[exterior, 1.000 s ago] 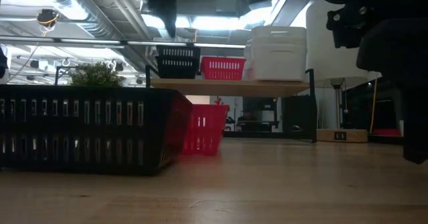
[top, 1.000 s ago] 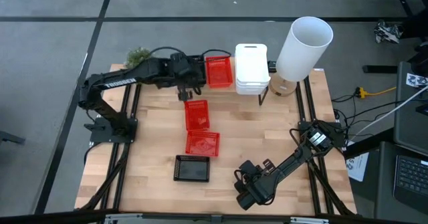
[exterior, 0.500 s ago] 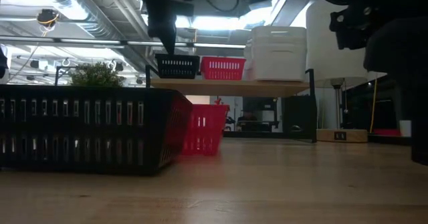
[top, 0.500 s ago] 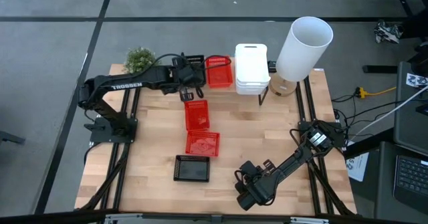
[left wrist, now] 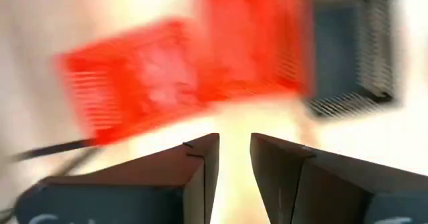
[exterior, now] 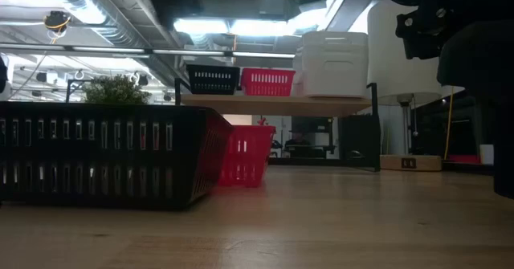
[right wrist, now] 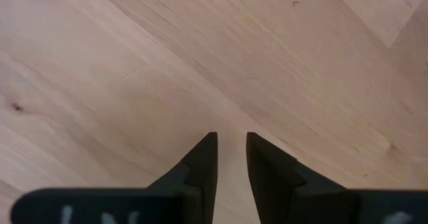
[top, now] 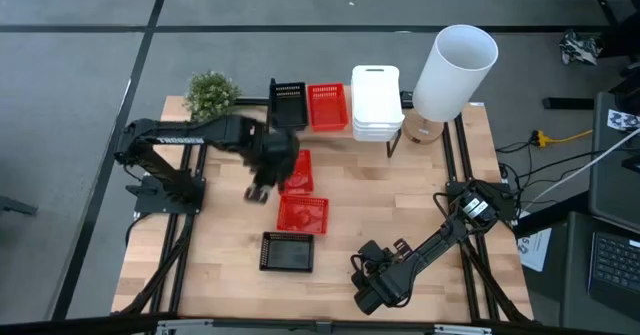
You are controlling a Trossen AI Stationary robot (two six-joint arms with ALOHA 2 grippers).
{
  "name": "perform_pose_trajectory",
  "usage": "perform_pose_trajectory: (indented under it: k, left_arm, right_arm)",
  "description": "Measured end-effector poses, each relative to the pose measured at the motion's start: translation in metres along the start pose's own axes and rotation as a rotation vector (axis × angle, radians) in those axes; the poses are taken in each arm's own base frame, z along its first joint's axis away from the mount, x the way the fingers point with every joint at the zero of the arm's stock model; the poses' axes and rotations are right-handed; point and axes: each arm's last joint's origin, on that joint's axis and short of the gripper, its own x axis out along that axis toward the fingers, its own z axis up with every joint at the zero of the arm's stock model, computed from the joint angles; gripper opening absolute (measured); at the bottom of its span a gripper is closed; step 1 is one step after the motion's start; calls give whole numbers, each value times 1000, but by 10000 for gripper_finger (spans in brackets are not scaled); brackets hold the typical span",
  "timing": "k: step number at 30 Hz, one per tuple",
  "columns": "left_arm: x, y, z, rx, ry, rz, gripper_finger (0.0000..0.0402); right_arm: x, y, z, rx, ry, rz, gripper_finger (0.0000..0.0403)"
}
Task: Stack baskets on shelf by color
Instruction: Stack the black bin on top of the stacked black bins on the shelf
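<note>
Where legible, "TROSSEN" on left arm (top: pixel 185 132)

Both arms were dark, almost black, built of slim tubular links joined by bulkier rounded joints. The left arm (top: pixel 190 135) carried white block lettering along its upper link and rose from a black base plate bolted at the counter's left edge. The right arm (top: pixel 440 240) had a joint wrapped with black cables and a small white label near its base. The left tool (left wrist: pixel 234 177) ended in two flat, angular, matte-black fingers with stepped inner edges; the right tool (right wrist: pixel 231 174) looked the same, with faint white letters on the housing behind.
</note>
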Motion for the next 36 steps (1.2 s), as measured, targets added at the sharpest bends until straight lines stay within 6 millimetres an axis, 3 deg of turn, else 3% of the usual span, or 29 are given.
perform_pose_trajectory:
  k: [9,17,21,27,36]
  left_arm:
    - [23,-81,-13,153,142,-124,78]
    - [66,-138,-27,382,50,-89,78]
    - [84,-149,-39,476,33,18,78]
    - [107,-163,-60,696,58,9,78]
    - [114,-171,-54,860,-75,82,78]
  right_arm:
    - [0,0,0,1,3,3,80]
    - [0,1,-2,4,58,11,80]
    - [0,1,-2,5,60,12,80]
    - [0,2,-2,6,62,16,80]
    - [0,2,-2,6,64,16,80]
